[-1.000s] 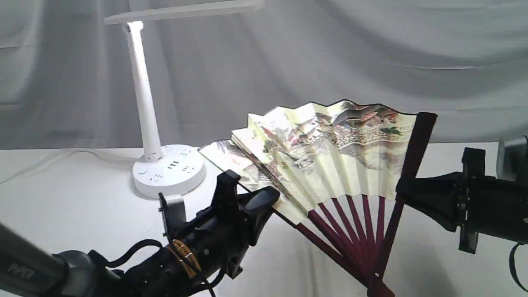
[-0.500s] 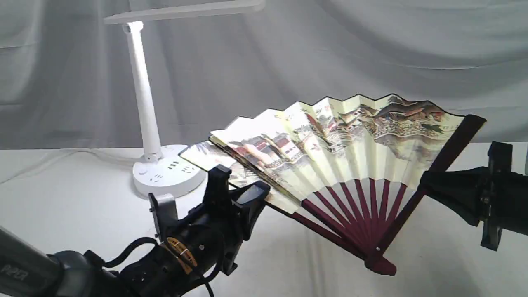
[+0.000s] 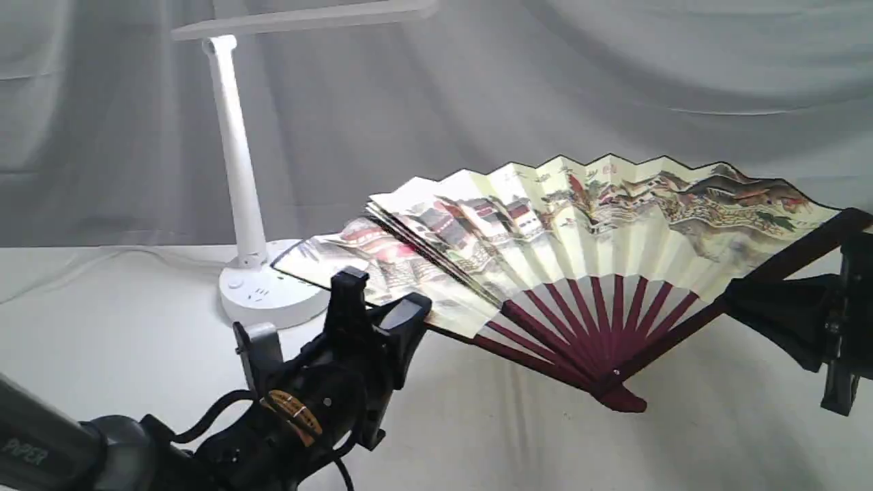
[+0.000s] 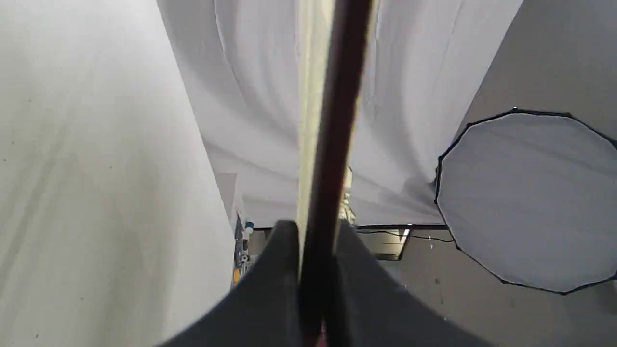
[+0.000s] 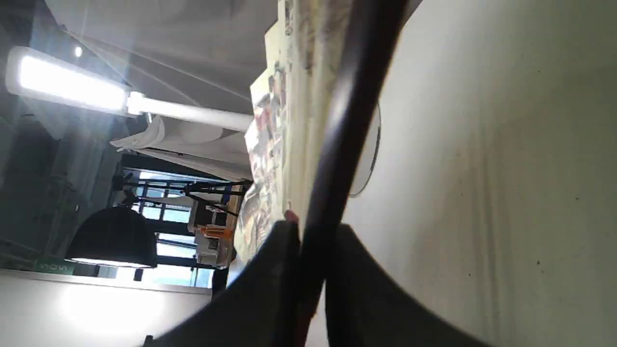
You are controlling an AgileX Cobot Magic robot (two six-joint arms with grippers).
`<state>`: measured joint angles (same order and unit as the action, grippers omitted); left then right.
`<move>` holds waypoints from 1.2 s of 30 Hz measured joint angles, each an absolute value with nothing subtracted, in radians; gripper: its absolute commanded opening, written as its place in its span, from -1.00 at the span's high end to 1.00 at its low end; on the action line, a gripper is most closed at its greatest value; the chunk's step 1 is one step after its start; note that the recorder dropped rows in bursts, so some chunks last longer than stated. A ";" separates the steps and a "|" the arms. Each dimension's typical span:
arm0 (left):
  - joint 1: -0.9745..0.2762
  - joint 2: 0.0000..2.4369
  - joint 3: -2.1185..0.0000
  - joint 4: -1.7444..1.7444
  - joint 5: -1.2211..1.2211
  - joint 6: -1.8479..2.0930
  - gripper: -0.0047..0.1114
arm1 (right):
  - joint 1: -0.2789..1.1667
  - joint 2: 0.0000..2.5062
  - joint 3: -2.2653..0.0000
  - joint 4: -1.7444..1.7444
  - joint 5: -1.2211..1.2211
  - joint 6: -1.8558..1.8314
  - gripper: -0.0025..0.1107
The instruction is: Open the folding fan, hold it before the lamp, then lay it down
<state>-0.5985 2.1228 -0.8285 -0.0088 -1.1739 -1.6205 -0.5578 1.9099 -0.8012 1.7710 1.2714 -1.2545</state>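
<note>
The folding fan (image 3: 600, 225) is spread wide above the table, cream paper painted with a village, maroon ribs meeting at a pivot low in the middle. My left gripper (image 3: 402, 315) is shut on the fan's left outer rib (image 4: 332, 144). My right gripper (image 3: 733, 300) is shut on the right outer rib (image 5: 347, 125). The left folds are still bunched together. The white lamp (image 3: 235, 157) stands behind the fan's left end, its round base (image 3: 262, 296) partly covered by the paper, its lit bar head (image 5: 67, 84) overhead.
A white cloth covers the table (image 3: 102, 327) and a grey curtain (image 3: 614, 75) hangs behind. A thin cable (image 3: 102, 256) runs left from the lamp base. A round studio diffuser (image 4: 525, 202) shows in the left wrist view.
My right gripper has pulled its rib to the right, spreading the fan much wider. The pivot rose off the table edge area, and my left gripper shifted slightly left.
</note>
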 measured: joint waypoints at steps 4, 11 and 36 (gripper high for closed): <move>-0.599 2.123 -0.829 -0.047 -1.174 -1.621 0.92 | -0.558 1.910 -0.801 1.771 1.271 -1.255 0.96; -0.599 2.123 -0.829 -0.062 -1.168 -1.621 0.92 | -0.559 1.910 -0.801 1.771 1.273 -1.255 0.96; -0.616 2.123 -0.829 -0.104 -1.166 -1.659 0.92 | -0.648 1.910 -0.801 1.718 1.304 -1.255 0.96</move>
<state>-0.6159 2.1228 -0.8285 -0.1042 -1.1658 -1.6593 -0.6478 1.9099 -0.8012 1.7183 1.3045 -1.2545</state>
